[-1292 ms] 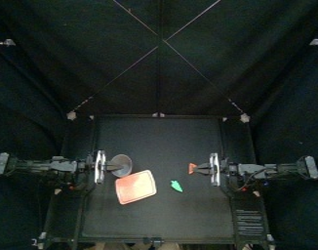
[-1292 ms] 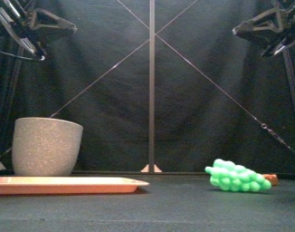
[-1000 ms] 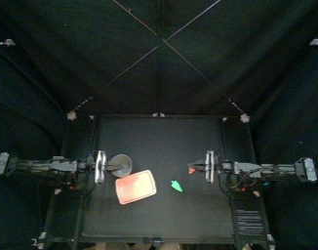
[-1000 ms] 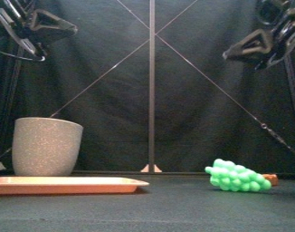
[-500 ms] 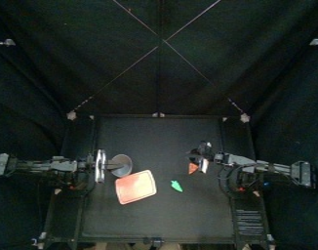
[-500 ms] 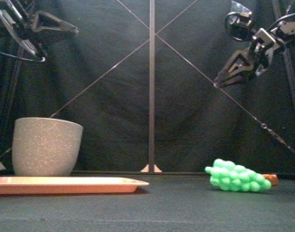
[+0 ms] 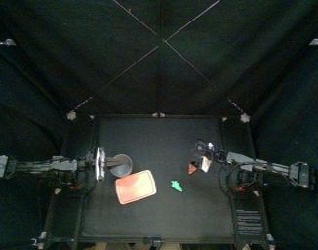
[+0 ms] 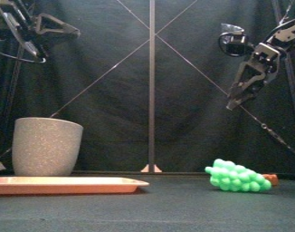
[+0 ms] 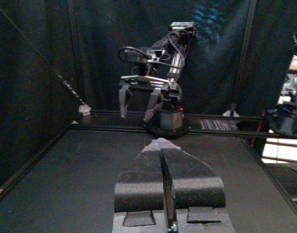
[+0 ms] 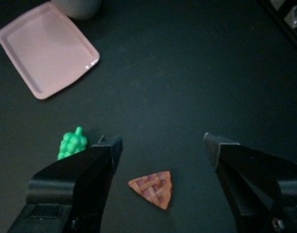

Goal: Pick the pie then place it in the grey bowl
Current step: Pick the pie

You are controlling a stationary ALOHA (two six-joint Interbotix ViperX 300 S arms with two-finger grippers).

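You are at the approach step. The pie slice (image 10: 154, 187) lies flat and ungrasped on the tabletop (image 10: 199, 64), in the lower middle of the right wrist view. The right gripper (image 10: 161, 144) hovers high above it with its jaws spread wide. The next move calls for you to lower onto the slice, straddle it with both jaws, and close without nudging the green grape bunch (image 10: 73, 144) to its upper left in that frame. The left gripper (image 9: 163, 150) rests raised at the left of the top view, jaws pressed together on nothing. The tall grey speckled cup (image 8: 47, 145), at the left of the front view, shows nothing inside in the top view, though its depth is hard to read. The pink tray (image 10: 47, 59) is bare.
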